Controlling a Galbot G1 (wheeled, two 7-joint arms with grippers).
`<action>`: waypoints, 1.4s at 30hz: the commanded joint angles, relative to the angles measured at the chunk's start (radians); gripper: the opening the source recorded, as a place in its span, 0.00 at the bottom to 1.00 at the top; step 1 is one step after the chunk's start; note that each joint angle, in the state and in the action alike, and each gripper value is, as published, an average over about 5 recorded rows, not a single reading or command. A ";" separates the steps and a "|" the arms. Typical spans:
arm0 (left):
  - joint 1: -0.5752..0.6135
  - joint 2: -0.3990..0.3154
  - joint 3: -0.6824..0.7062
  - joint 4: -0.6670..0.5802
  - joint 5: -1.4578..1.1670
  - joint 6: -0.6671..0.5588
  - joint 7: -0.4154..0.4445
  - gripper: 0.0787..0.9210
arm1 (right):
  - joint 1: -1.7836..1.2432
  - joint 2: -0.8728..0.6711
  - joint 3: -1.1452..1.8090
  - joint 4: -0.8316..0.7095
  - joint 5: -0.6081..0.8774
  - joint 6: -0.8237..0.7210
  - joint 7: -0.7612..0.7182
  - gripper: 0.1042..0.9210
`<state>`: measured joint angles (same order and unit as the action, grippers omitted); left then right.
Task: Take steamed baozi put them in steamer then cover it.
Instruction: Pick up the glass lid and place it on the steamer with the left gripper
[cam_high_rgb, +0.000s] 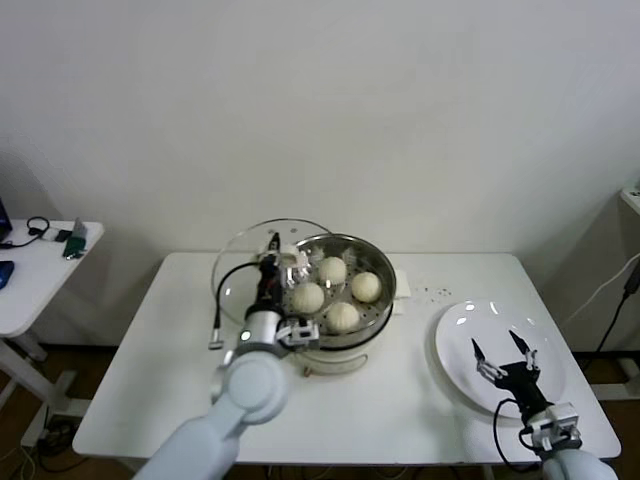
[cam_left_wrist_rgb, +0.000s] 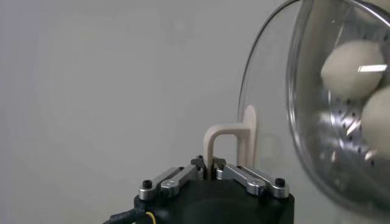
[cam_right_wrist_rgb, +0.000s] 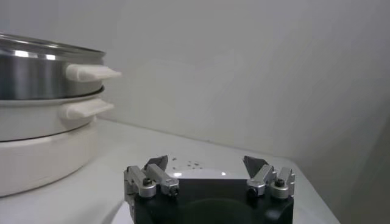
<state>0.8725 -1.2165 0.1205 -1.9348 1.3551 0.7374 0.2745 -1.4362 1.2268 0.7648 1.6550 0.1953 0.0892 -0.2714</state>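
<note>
Side table: a small white side table (cam_high_rgb: 40, 270) stands apart off the bench's left edge, with a few small items on it.
Bench: a white bench (cam_high_rgb: 150, 380) carries everything else.
Left end effector: the left end effector (cam_high_rgb: 275, 262) sits near the middle of the bench, toward the far edge, just left of the steamer; in the left wrist view (cam_left_wrist_rgb: 212, 165) its fingers are pinched together on the cream bar handle of the cover.
Cover: the clear glass cover (cam_high_rgb: 240, 270) is held tilted, nearly on edge, leaning over the steamer's left rim and not seated on it; the left wrist view (cam_left_wrist_rgb: 262, 122) shows the glass disc standing beside the steel basket.
Steamer: the shiny steel steamer (cam_high_rgb: 383, 300) rests on its white pot base at the bench's centre, toward the far edge; its side handles show in the right wrist view (cam_right_wrist_rgb: 42, 73).
Steamed baozi: four steamed baozi (cam_high_rgb: 343, 316) lie on the perforated floor inside the steamer, close together.
Plate: a white plate (cam_high_rgb: 460, 340) lies near the bench's right edge, toward the front right corner, well apart from the steamer.
Right end effector: the right end effector (cam_high_rgb: 505, 360) hovers over the plate with its fingers spread wide and nothing between them, as the right wrist view (cam_right_wrist_rgb: 207, 165) confirms.
</note>
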 joint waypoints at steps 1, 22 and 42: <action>-0.089 -0.200 0.103 0.164 0.080 0.047 0.018 0.08 | -0.001 0.013 0.010 -0.006 -0.017 0.009 -0.005 0.88; -0.103 -0.275 0.111 0.294 0.107 0.048 0.003 0.08 | -0.014 0.048 0.037 -0.032 -0.028 0.033 -0.019 0.88; -0.102 -0.263 0.099 0.339 0.094 0.042 -0.030 0.08 | -0.014 0.044 0.049 -0.034 -0.023 0.037 -0.024 0.88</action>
<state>0.7742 -1.4811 0.2216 -1.6131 1.4499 0.7363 0.2554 -1.4496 1.2703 0.8116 1.6222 0.1723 0.1252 -0.2942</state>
